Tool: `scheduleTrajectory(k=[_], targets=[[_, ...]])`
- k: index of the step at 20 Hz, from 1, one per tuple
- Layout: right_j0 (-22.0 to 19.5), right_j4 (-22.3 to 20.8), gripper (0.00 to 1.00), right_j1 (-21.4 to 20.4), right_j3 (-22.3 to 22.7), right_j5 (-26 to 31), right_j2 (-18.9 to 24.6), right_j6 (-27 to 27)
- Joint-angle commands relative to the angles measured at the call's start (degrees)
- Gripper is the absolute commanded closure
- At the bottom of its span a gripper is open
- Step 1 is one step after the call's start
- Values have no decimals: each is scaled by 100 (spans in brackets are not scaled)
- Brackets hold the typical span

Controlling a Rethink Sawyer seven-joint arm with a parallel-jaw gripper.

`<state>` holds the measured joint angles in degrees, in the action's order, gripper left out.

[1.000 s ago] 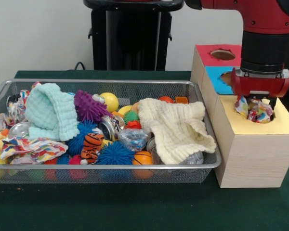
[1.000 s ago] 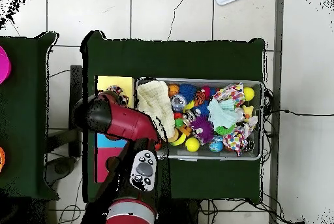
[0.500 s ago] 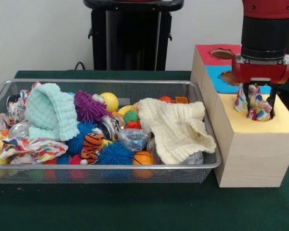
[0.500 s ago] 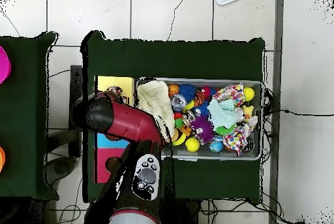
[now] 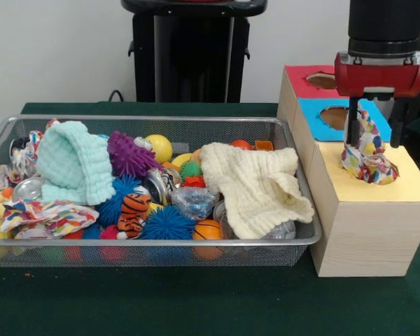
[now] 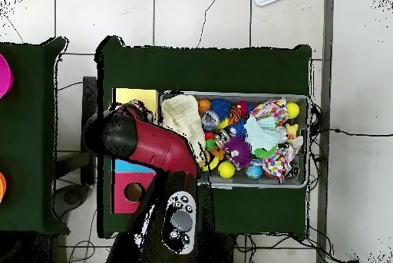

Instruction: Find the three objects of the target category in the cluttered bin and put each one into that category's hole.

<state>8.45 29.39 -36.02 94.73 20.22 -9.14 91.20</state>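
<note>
Now the gripper (image 5: 375,136) hangs above the yellow-faced hole (image 5: 378,178), fingers (image 5: 351,120) spread apart. A printed fabric piece (image 5: 366,155) drapes against one finger, its lower end bunched in the hole; whether it is gripped, I cannot tell. Best lift straight to twelve o'clock, shaking it free. Another printed piece (image 5: 45,215) lies in the bin (image 5: 154,120) at nine o'clock.

A robotics lab: a red arm (image 6: 150,143) on a black pedestal (image 5: 190,52) stands at a green-clothed worktop (image 5: 161,308), over a white tiled floor (image 6: 230,18) with trailing cables (image 6: 349,133) around it.
</note>
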Motion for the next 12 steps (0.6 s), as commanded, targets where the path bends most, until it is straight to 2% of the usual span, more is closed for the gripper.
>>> scheduleTrajectory(k=[1,12], targets=[[-256,106,0,-119,499,741,365,1252],[-390,-167,0,-440,499,1295,208,1008]])
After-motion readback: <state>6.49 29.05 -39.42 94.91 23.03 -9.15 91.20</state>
